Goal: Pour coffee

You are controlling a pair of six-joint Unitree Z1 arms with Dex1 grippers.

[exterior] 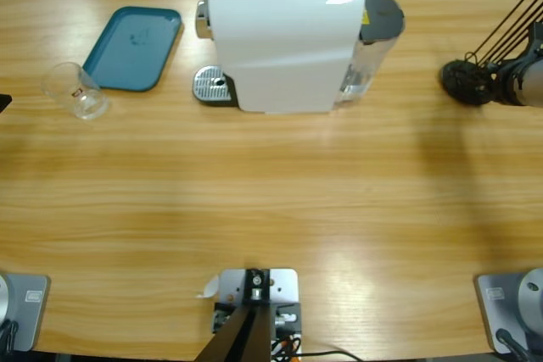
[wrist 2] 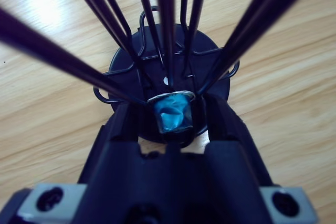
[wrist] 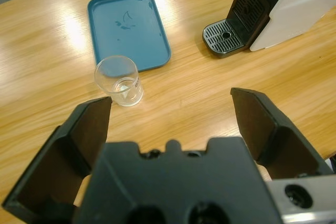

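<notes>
My right pincer (wrist 2: 173, 116) grips a blue capsule (wrist 2: 170, 113) at the wire rack (exterior: 465, 80) (left pincer (wrist: 170, 111) gaping, empty), so next it must lift clear toward the coffee machine (exterior: 284, 36)

The long wooden table (exterior: 271, 201) has a light oak grain that runs along its length. Near the far edge, about in the middle, a white coffee machine (exterior: 284, 40) stands on it, with its round metal drip plate (exterior: 214, 86) toward the left end. Left of the machine a teal tray (exterior: 136, 47) lies flat on the wood. Just beside the tray's near corner stands a clear glass tumbler (exterior: 76, 91) with a small red mark; it is upright and close to the left end of the table. Toward the right end a black wire stand (exterior: 467, 82) rests on its round base, well apart from the machine.
</notes>
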